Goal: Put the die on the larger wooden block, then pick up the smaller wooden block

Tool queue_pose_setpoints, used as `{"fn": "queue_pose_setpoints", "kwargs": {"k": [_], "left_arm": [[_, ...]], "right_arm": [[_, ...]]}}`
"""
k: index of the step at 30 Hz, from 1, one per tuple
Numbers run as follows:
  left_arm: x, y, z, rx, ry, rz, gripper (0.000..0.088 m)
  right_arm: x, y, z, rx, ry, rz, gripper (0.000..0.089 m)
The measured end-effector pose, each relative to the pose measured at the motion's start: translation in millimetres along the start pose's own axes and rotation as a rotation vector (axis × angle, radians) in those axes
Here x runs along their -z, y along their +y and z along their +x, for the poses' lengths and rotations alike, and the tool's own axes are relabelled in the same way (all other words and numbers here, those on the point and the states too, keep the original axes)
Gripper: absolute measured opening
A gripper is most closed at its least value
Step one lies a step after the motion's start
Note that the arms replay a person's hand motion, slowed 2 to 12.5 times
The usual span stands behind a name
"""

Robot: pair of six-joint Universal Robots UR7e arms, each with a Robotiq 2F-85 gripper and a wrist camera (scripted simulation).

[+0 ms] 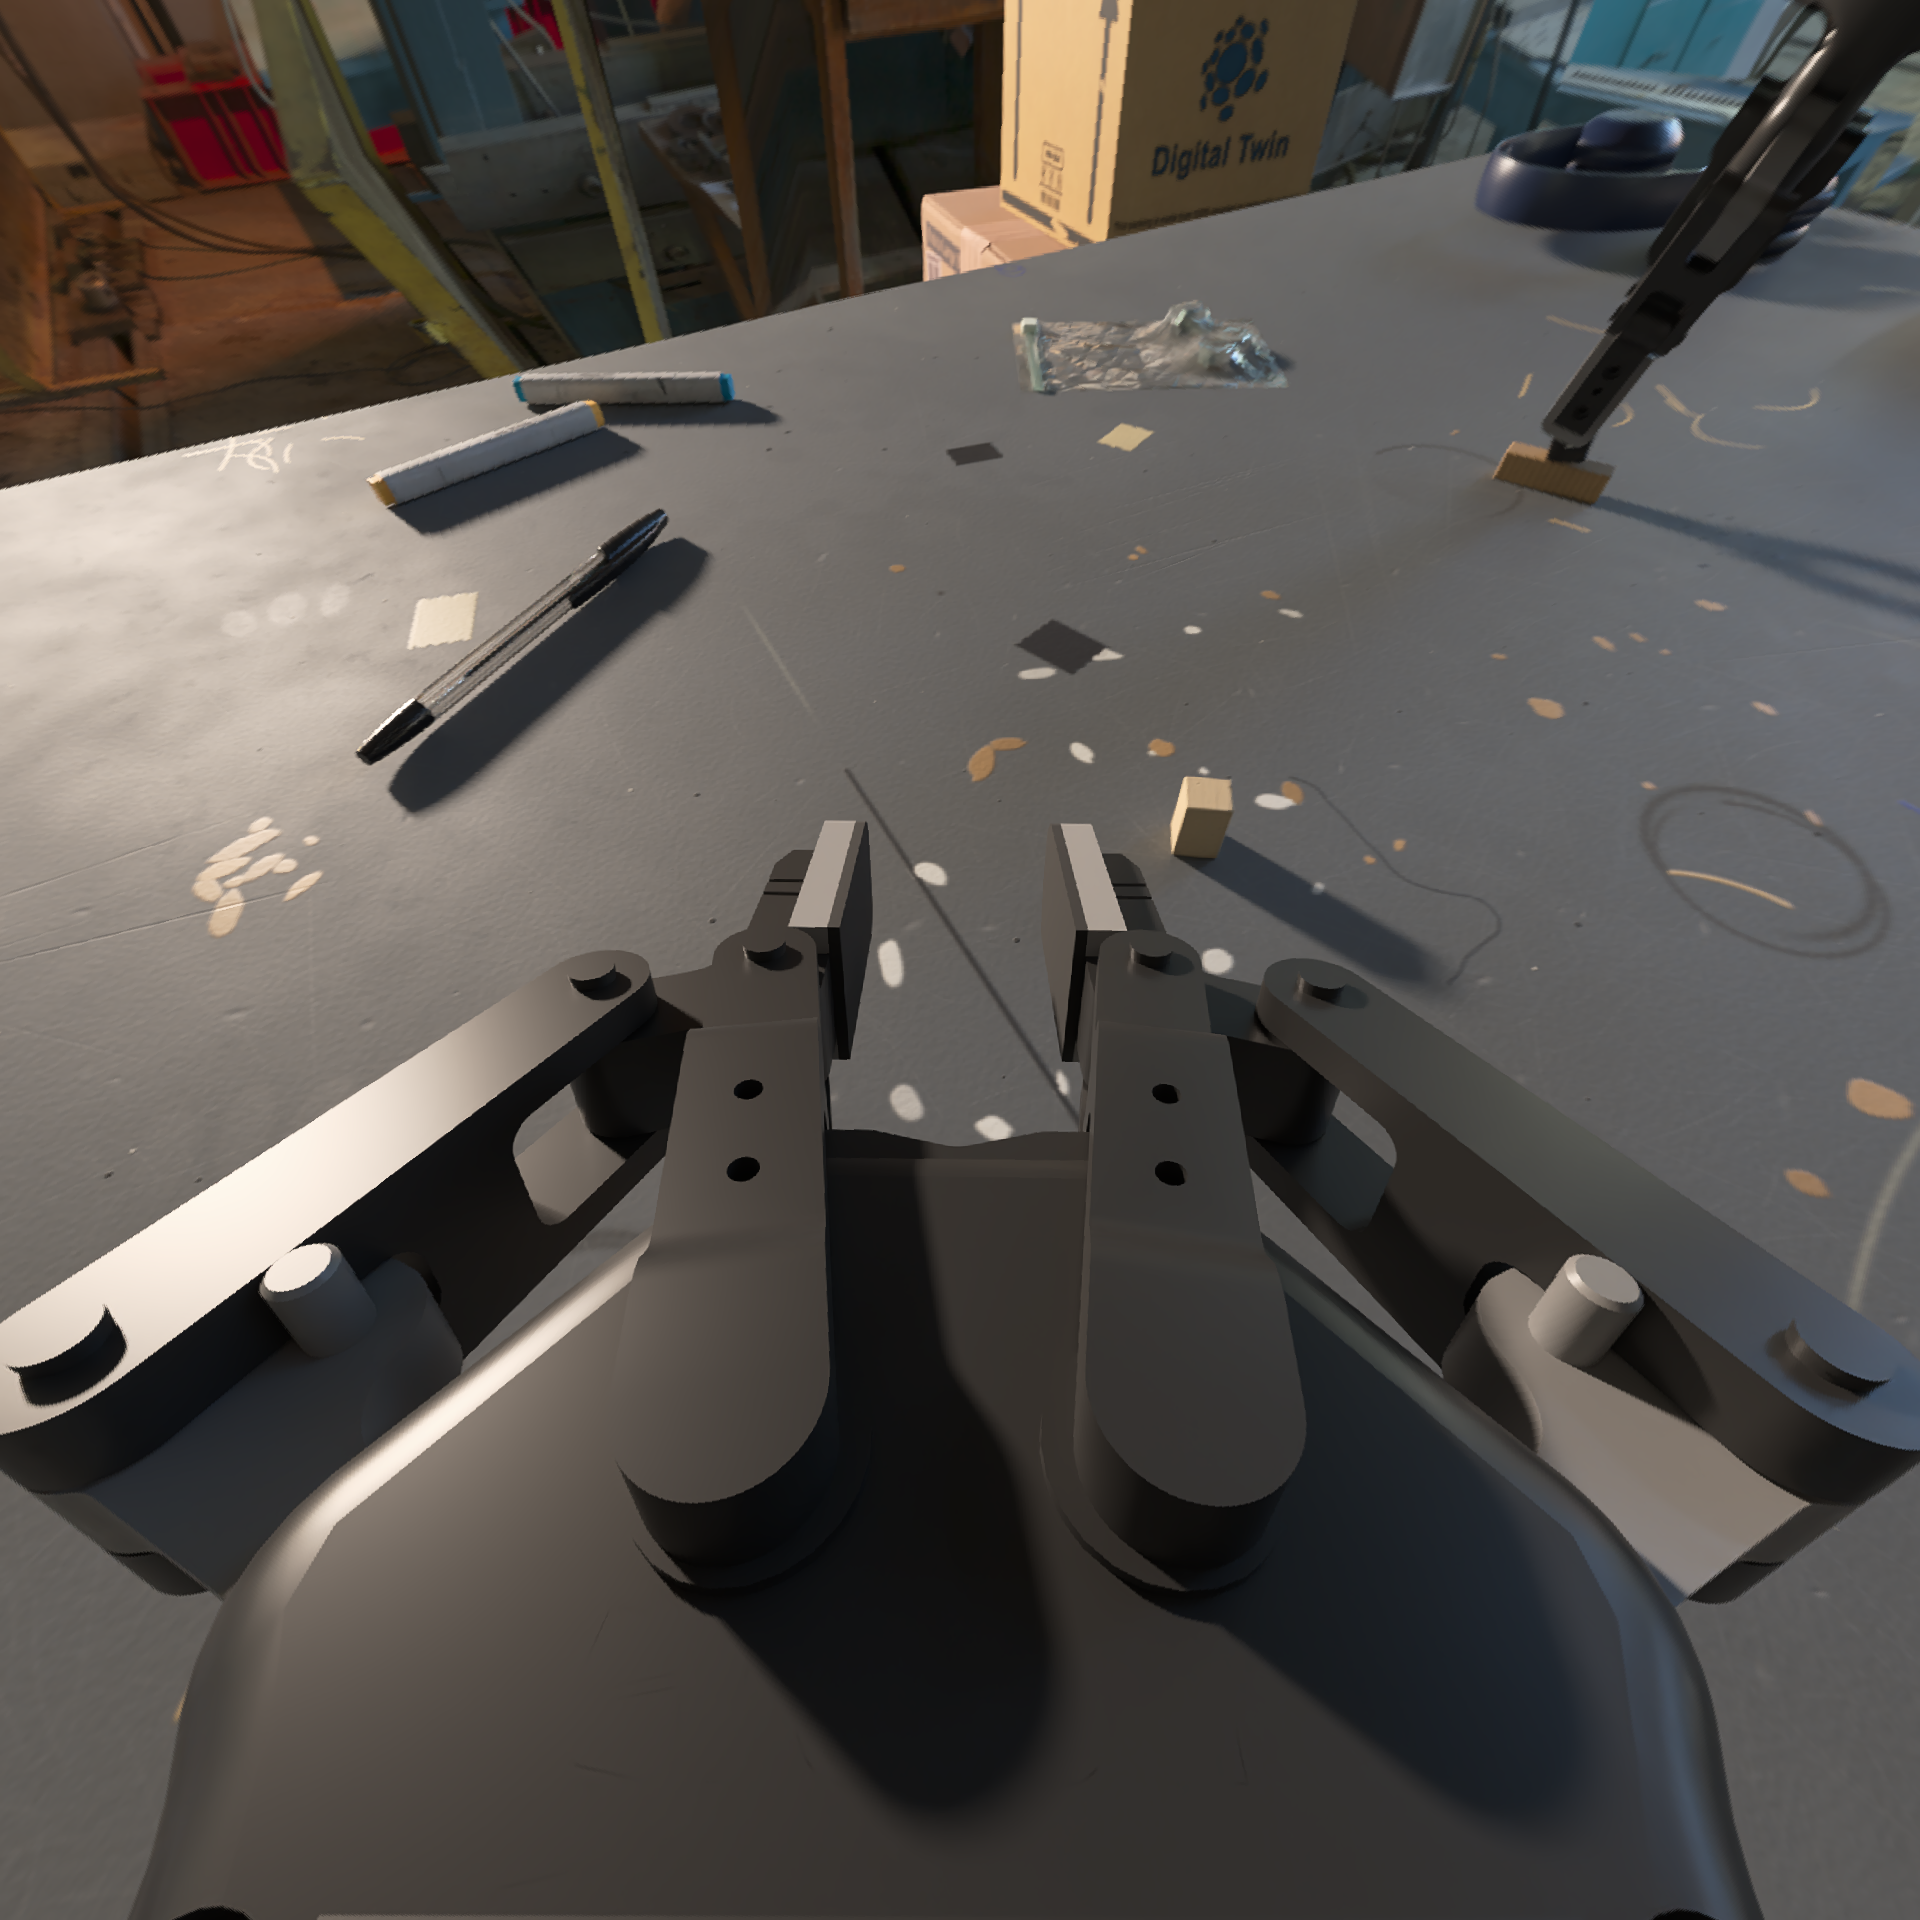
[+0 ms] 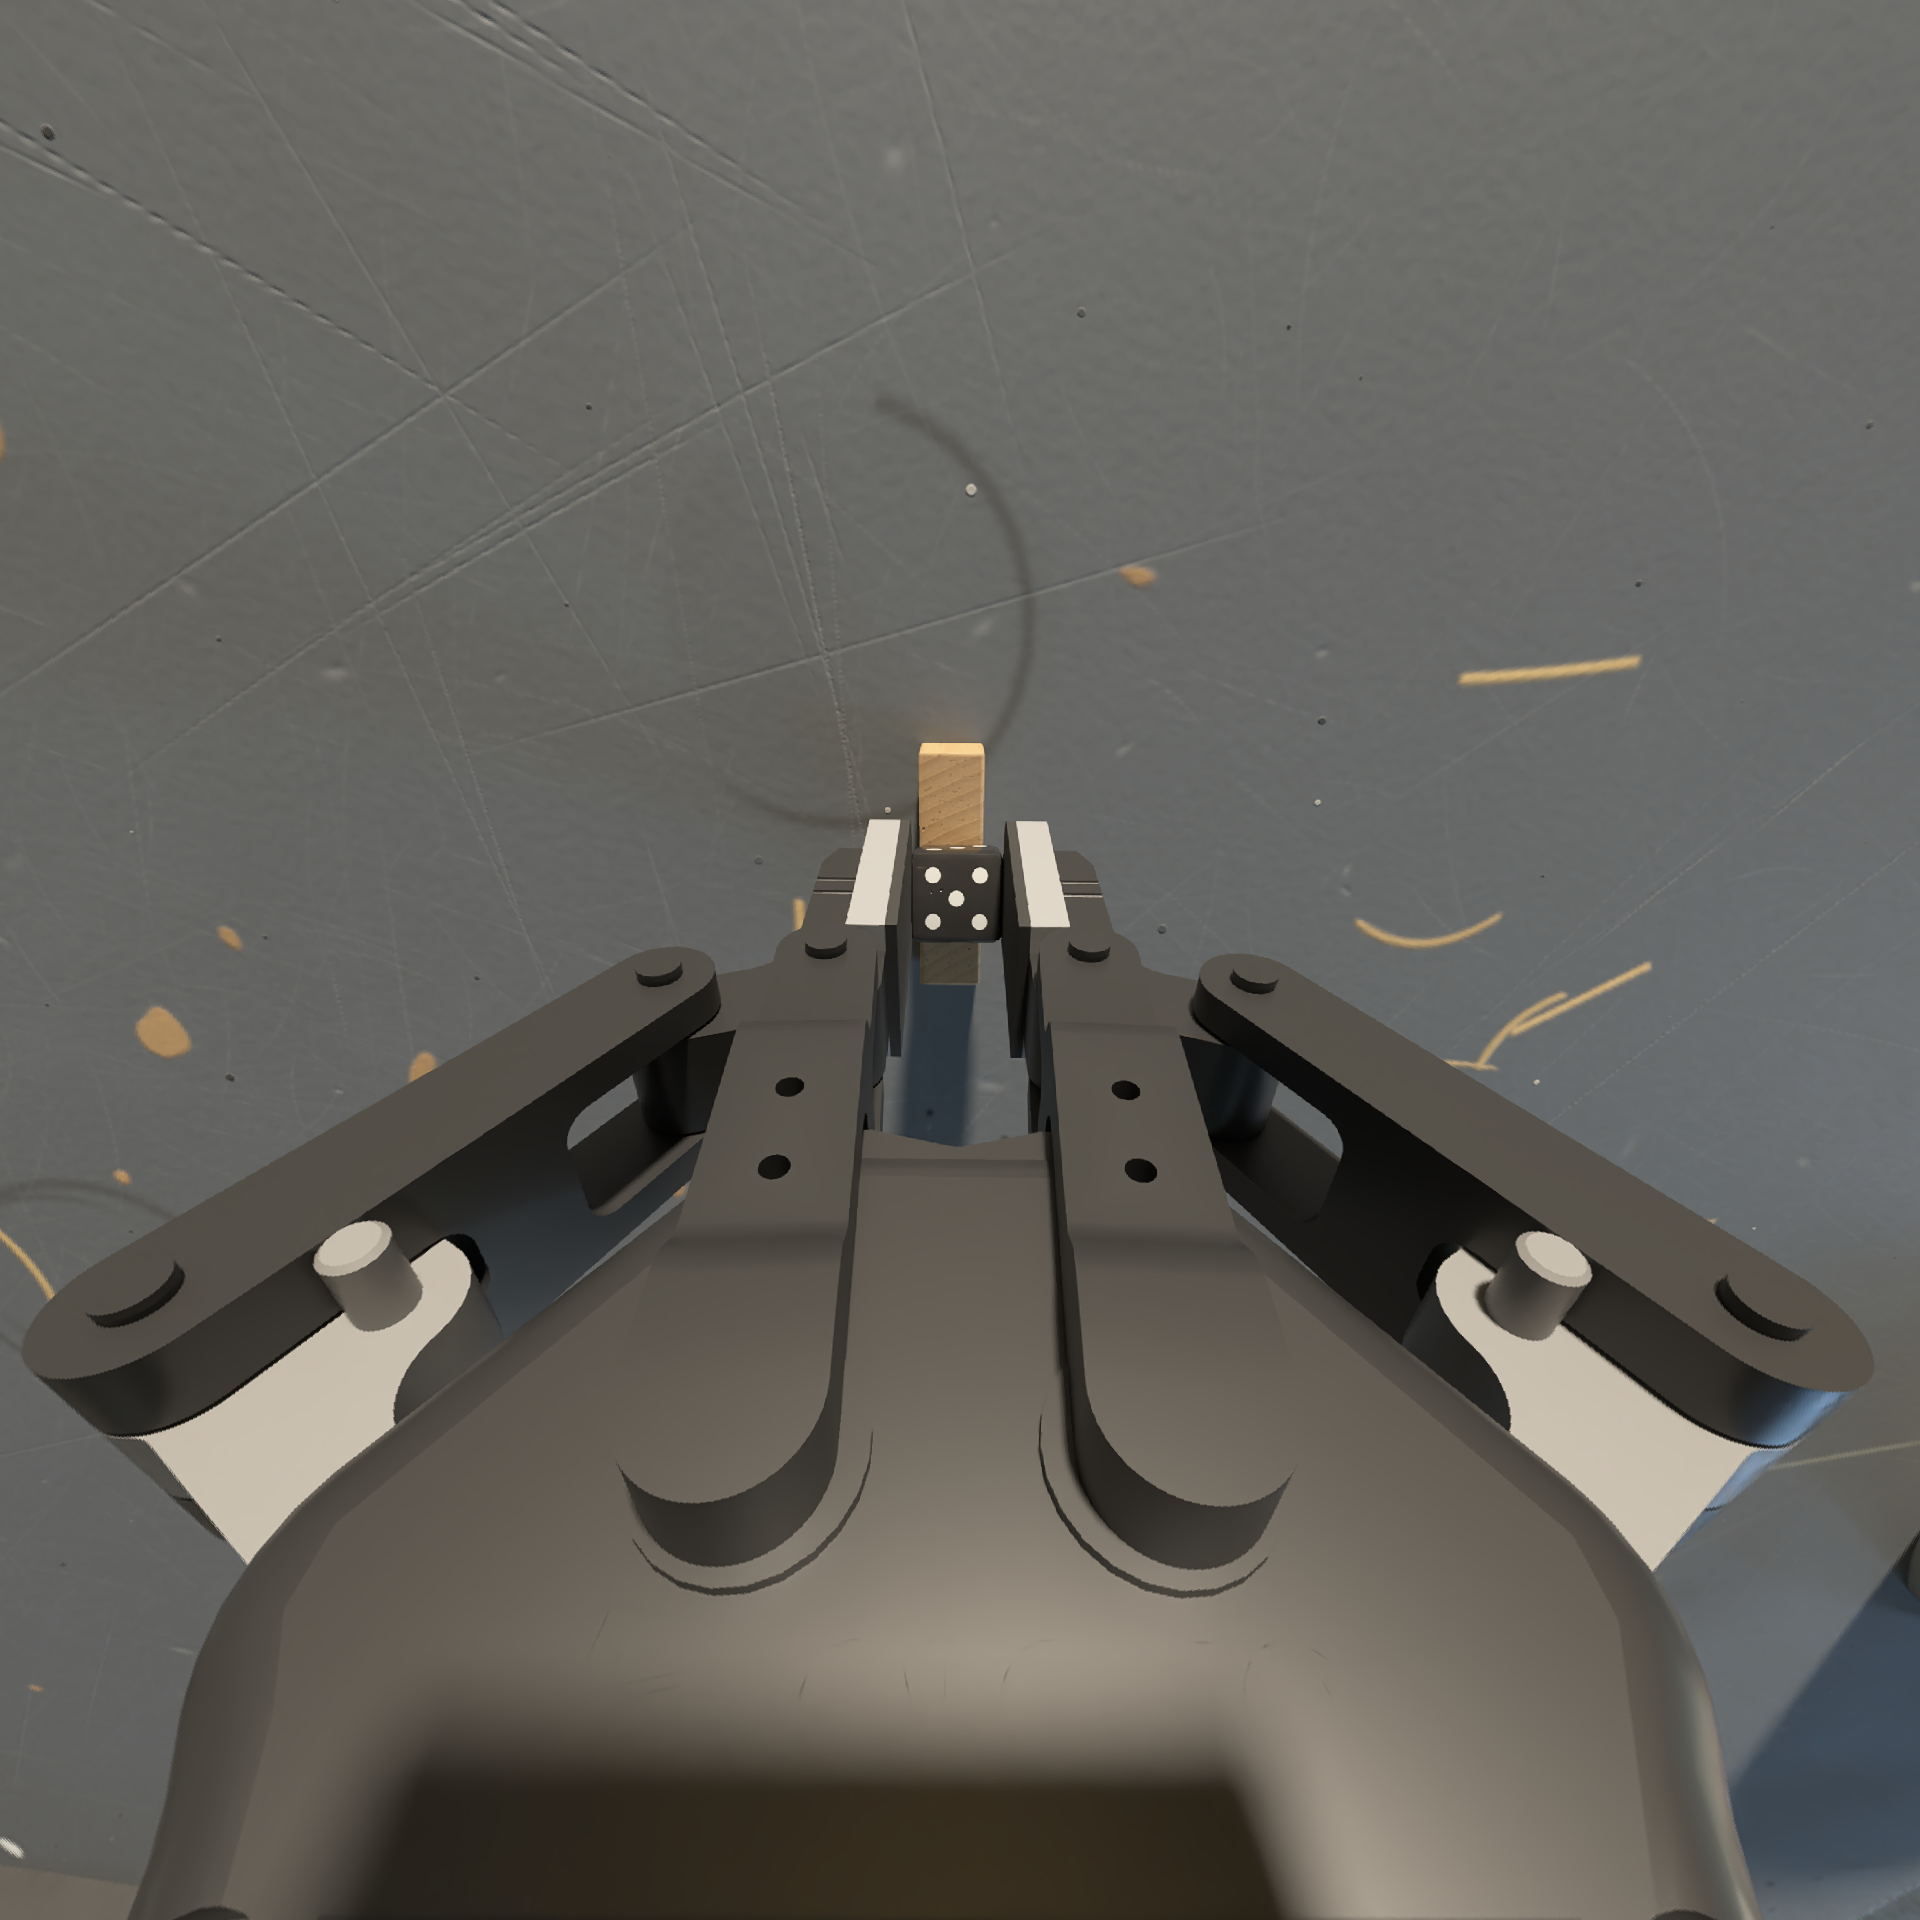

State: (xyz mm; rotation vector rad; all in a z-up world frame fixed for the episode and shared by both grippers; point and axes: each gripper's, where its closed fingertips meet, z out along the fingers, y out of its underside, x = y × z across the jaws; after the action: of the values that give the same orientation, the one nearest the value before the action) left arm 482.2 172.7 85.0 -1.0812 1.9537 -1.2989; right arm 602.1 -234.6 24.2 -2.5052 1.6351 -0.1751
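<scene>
My right gripper (image 2: 957, 878) is shut on a black die (image 2: 956, 896) with white dots and holds it right on top of the larger wooden block (image 2: 951, 795), a flat tan block on the grey table. From the left wrist view the right gripper (image 1: 1574, 445) points down onto that block (image 1: 1553, 480) at the far right. The smaller wooden block (image 1: 1202, 818), a tan cube, stands on the table just ahead and right of my left gripper (image 1: 961, 842), which is open and empty above the table.
A black pen (image 1: 514, 634) and two white markers (image 1: 488, 452) (image 1: 623, 388) lie at the far left. A clear plastic bag (image 1: 1143, 353) lies at the back. A cardboard box (image 1: 1174, 104) and a pair of dark blue headphones (image 1: 1590, 182) stand at the far edge.
</scene>
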Motion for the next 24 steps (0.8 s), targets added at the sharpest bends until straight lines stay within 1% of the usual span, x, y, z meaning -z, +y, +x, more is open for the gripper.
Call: {"fn": "queue_pose_setpoints", "kwargs": {"k": [6, 11, 12, 14, 21, 24], "left_arm": [[-0.3, 4.5, -7.0, -0.032, -0.065, -0.032, 0.0302], [-0.4, 7.0, -10.2, -0.055, -0.100, -0.051, 0.0302], [-0.4, 7.3, -10.6, -0.059, -0.105, -0.053, 0.0302], [-0.3, 8.0, -11.3, -0.064, -0.114, -0.058, 0.0302], [-1.4, 9.8, -10.6, -0.062, -0.117, -0.069, 0.0302], [-1.8, 10.5, -10.0, -0.056, -0.113, -0.073, 0.0302]], "right_arm": [[-0.7, 0.0, 0.4, -0.001, 0.000, 0.006, 0.0156], [-1.5, 0.3, 0.3, -0.001, -0.001, 0.012, 0.0155], [-1.6, 0.3, 0.2, -0.001, -0.002, 0.014, 0.0171], [-2.8, 0.8, -1.1, 0.000, -0.005, 0.017, 0.0242], [-2.2, -0.5, -1.2, -0.003, -0.001, 0.041, 0.0437], [-0.4, -2.0, -1.5, 0.000, 0.002, 0.058, 0.0456]]}}
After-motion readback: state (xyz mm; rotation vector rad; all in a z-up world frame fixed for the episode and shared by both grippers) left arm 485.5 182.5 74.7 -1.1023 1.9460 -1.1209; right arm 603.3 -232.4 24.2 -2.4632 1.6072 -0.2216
